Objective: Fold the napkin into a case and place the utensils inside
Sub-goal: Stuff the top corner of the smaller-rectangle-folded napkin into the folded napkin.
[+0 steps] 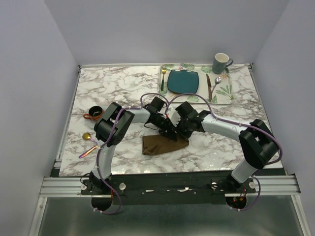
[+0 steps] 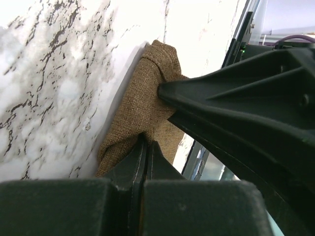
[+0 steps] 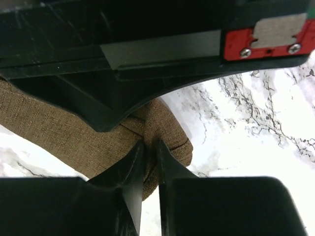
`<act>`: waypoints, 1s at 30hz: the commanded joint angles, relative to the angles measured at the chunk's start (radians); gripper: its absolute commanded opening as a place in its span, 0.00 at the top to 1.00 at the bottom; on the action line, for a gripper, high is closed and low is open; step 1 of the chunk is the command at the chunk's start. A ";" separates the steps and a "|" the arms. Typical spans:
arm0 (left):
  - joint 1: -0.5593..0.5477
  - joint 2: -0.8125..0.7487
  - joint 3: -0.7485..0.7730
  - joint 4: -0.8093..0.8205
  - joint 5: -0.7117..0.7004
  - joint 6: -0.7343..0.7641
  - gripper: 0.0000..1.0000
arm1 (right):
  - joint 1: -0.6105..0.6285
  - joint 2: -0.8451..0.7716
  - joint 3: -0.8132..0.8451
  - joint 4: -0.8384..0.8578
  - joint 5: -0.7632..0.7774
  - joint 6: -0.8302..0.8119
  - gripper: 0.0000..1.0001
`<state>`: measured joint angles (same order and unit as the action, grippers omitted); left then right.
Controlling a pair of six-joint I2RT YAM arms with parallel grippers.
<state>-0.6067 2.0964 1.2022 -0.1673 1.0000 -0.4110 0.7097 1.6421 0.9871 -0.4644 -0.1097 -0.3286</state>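
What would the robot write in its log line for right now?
stage: folding napkin | left gripper: shut on napkin | right gripper: shut on napkin fold | utensils: on table, not yet inside

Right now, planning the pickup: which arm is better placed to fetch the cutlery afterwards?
Left. The cutlery lies on the left side, beside the left arm; the right gripper is farther.

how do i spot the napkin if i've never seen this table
On the marble table, look at the middle of the near side, where the left arm and right arm reach in together. The napkin is the folded cloth under their tips. It is plain brown, unlike the white leaf-printed placemat at the far right.
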 commanded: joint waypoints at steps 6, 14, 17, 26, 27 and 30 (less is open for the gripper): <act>0.008 0.020 -0.015 -0.038 -0.012 0.023 1.00 | 0.025 -0.025 -0.002 0.010 0.088 0.006 0.90; 0.005 -0.009 0.002 0.014 0.028 -0.020 1.00 | 0.046 -0.059 0.002 -0.023 0.047 0.013 0.86; 0.002 -0.013 0.014 0.026 0.046 -0.037 1.00 | 0.047 -0.056 0.007 -0.022 0.047 0.014 0.82; -0.008 -0.015 0.013 0.106 0.089 -0.091 1.00 | 0.048 -0.056 0.007 -0.023 0.039 0.019 0.82; -0.008 -0.015 0.014 0.118 0.092 -0.094 1.00 | 0.048 -0.053 0.007 -0.023 0.039 0.020 0.82; -0.010 -0.006 0.020 0.143 0.100 -0.112 1.00 | 0.048 -0.050 0.012 -0.022 0.041 0.022 0.81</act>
<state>-0.6094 2.0964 1.2022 -0.1013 1.0492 -0.4839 0.7471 1.5970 0.9848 -0.4660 -0.0650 -0.3218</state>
